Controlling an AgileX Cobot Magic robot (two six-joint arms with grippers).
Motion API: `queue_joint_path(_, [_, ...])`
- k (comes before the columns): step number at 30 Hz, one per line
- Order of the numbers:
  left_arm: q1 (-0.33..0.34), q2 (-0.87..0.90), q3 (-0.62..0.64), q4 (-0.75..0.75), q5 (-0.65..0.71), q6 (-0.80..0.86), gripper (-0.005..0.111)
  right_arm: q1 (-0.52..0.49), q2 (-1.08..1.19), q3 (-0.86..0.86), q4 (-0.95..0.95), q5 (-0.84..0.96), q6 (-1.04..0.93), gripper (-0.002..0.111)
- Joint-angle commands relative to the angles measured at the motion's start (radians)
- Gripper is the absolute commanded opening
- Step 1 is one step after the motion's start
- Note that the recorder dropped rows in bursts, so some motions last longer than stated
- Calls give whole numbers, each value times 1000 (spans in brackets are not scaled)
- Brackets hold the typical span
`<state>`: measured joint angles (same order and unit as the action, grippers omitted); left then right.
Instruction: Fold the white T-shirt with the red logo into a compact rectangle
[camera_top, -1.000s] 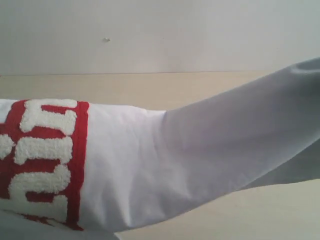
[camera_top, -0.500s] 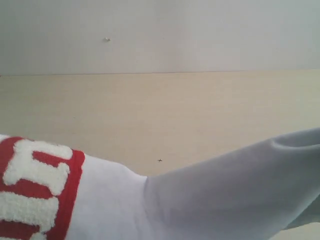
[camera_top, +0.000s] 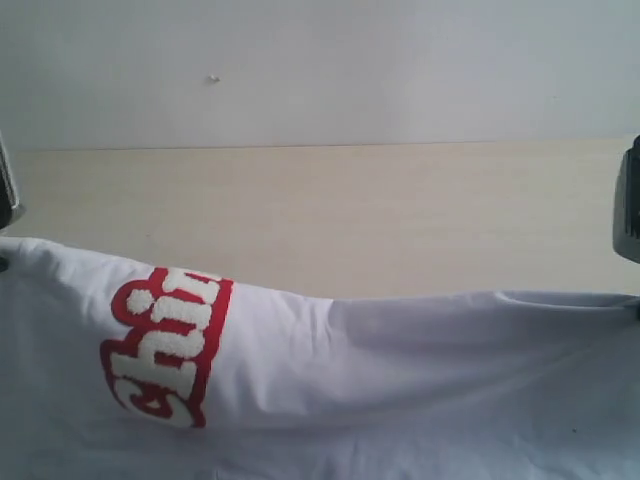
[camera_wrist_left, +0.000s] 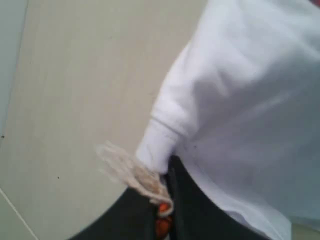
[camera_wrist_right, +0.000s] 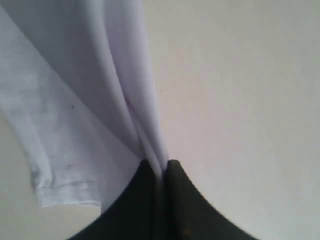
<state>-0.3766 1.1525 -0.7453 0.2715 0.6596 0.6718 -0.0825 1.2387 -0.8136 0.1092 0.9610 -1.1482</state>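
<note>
The white T-shirt (camera_top: 400, 360) stretches across the lower part of the exterior view, held up between both arms above the pale wooden table (camera_top: 330, 210). Its red logo (camera_top: 165, 345) with fuzzy white letters shows at the lower left, partly turned under. My left gripper (camera_wrist_left: 167, 172) is shut on a bunched hem of the white T-shirt (camera_wrist_left: 250, 100), with a frayed cream label (camera_wrist_left: 132, 172) and an orange tag (camera_wrist_left: 162, 225) at the jaws. The right gripper (camera_wrist_right: 160, 167) is shut on gathered folds of the shirt (camera_wrist_right: 90, 100); a hemmed edge (camera_wrist_right: 65, 192) hangs beside it.
A plain grey wall (camera_top: 320, 70) rises behind the table's far edge. Dark parts of the left arm (camera_top: 6, 190) and right arm (camera_top: 628, 210) show at the exterior view's left and right borders.
The shirt has dropped and then spread wider across the view, now level between both arms. The logo has shifted right and looks smaller. Both arm tips have come into sight.
</note>
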Motion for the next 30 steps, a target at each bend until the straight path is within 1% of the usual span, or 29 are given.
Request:
queue_joint_path(1, [81, 163, 3, 13, -220, -12, 0, 1, 124, 0, -49, -192, 11, 0])
queue_joint_path(5, [132, 305, 3, 13, -363, -27, 0, 1, 236, 0, -49, -331, 28, 0])
queue_joint_path(10, [171, 452, 3, 13, -504, -27, 0, 1, 356, 0, -65, -475, 63, 0])
queue_joint_path(12, [179, 485, 3, 13, -562, -27, 0, 1, 381, 0, -70, -535, 92, 0])
queue_joint_path(17, [224, 548, 1, 1, -748, -30, 0, 1, 425, -2, -133, -674, 156, 0])
queue_joint_path(21, [266, 589, 1, 0, -791, -56, 0, 1, 460, -2, -135, -772, 160, 0])
queue_joint_path(25, [288, 628, 1, 0, -803, -56, 0, 1, 499, -4, -135, -794, 160, 1])
queue_joint_path(27, [291, 647, 1, 0, -821, -56, 0, 1, 518, -4, -135, -794, 160, 5])
queue_joint_path(30, [291, 671, 1, 0, -866, -74, 0, 1, 535, -4, -139, -819, 154, 18])
